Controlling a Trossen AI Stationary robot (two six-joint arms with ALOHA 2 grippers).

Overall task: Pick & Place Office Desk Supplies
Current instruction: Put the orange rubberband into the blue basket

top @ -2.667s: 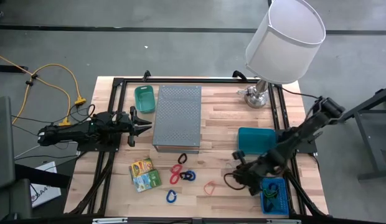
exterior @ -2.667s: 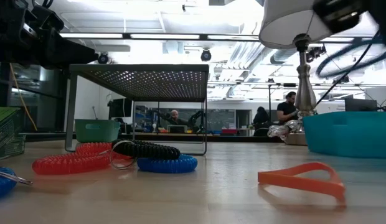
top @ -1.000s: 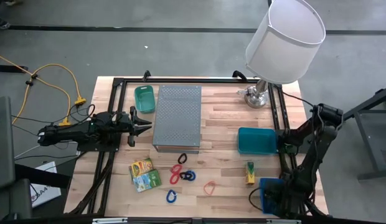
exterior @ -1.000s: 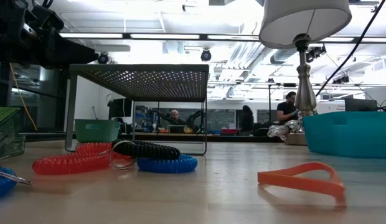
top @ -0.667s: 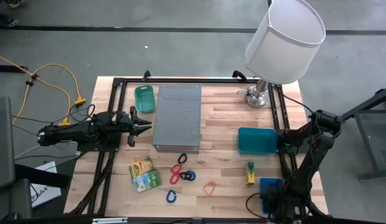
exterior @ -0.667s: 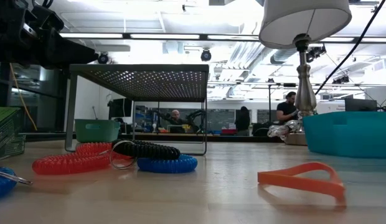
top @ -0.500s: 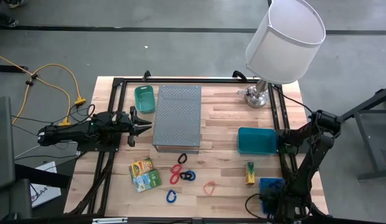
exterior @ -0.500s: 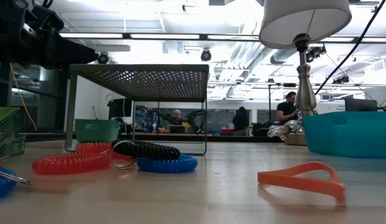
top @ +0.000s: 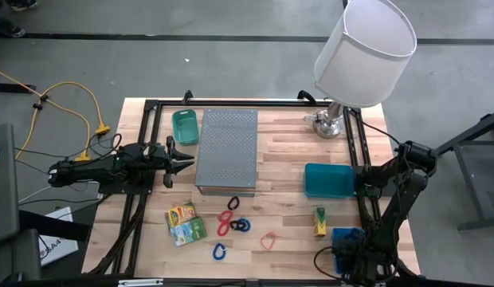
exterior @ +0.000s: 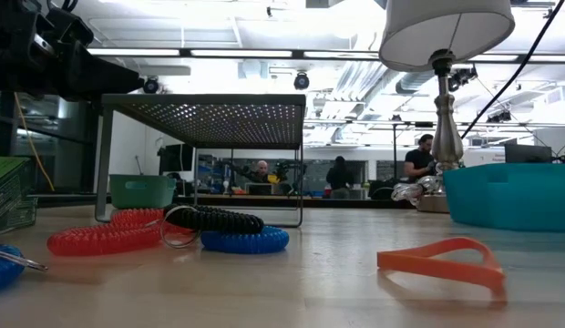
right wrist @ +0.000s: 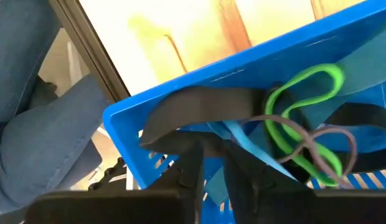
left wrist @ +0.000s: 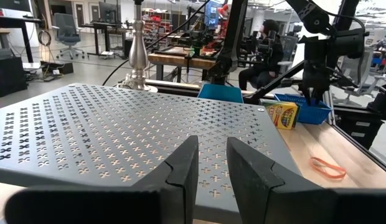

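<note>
Rubber bands, green (right wrist: pixel 305 112) and dark (right wrist: pixel 333 146), lie in the blue bin (top: pixel 352 239) at the table's (top: pixel 287 159) five o'clock corner. My right claw (right wrist: pixel 208 165) sits over that bin's rim, fingers narrow, holding nothing that I can see. At six o'clock lie the coil clips (top: pixel 231 223), the orange band (top: pixel 268 241), two packets (top: pixel 184 223) and a crayon packet (top: pixel 319 222). My left claw (left wrist: pixel 210 165), at nine o'clock beside the grey perforated box (top: pixel 227 150), shows a narrow gap, empty.
</note>
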